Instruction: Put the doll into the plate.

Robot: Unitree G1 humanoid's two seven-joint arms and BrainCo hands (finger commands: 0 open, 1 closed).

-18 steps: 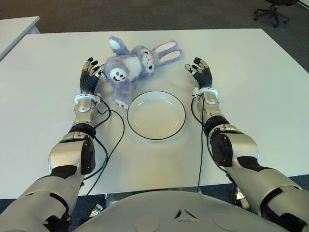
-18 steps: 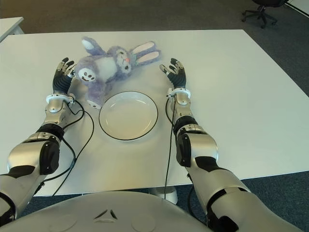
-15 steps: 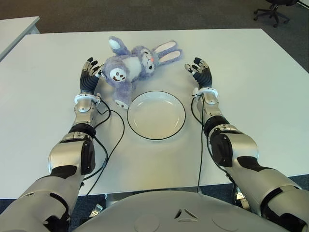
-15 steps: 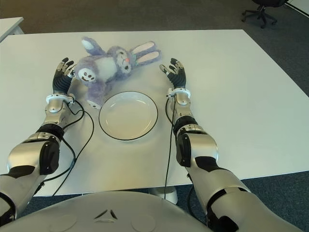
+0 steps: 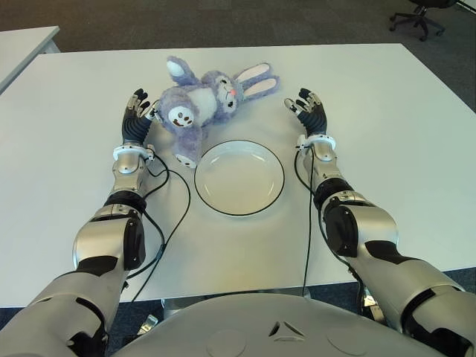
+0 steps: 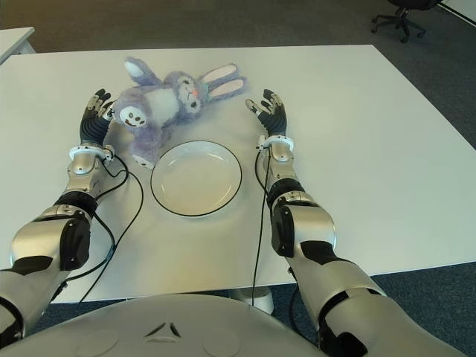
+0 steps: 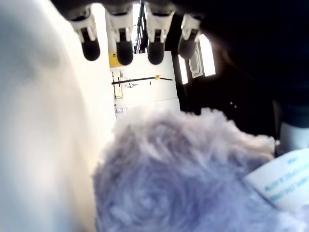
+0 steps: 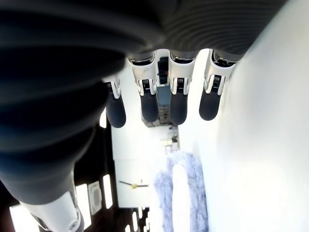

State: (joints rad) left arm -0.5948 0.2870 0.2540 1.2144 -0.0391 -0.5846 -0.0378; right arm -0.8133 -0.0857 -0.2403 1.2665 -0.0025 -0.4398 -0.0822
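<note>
A purple plush rabbit doll [image 5: 202, 104] lies on the white table [image 5: 387, 134], just beyond the plate's far left rim; its fur fills the left wrist view [image 7: 183, 169]. The white plate [image 5: 239, 177] with a dark rim sits between my two arms. My left hand [image 5: 137, 119] is open, palm toward the doll's left side and close beside it. My right hand [image 5: 309, 110] is open to the right of the doll's ears [image 8: 181, 193], a short gap away. Neither hand holds anything.
Black cables [image 5: 169, 216] trail from both wrists across the table near the plate. An office chair [image 5: 420, 15] stands on the floor at the far right. Another table's corner [image 5: 26, 41] shows at the far left.
The doll has shifted very slightly to the left, with the left hand close against it. The right hand has barely moved.
</note>
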